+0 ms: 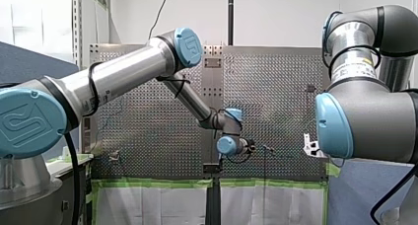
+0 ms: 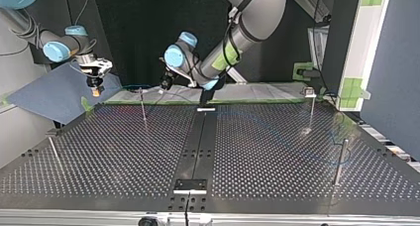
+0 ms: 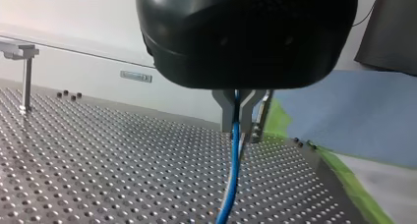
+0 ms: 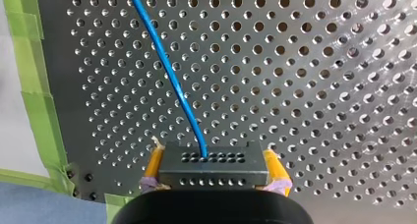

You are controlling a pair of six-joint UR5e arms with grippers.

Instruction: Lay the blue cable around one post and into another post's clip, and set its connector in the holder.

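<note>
Left jaws pinch cable (image 3: pixel 234 155); right jaws clamp connector (image 4: pixel 213 171) beside table edge (image 4: pixel 53 86).

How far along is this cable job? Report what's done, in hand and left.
Done: the pick-up and looping a post. In hand: my right end effector grips the connector, my left end effector pinches the blue cable above the table. Left: the clip, the holder; I can see the cable round one post.

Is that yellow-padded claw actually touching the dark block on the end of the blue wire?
Touching. In the right wrist view, my right claw has its yellow pads pressed against both sides of the connector.
</note>
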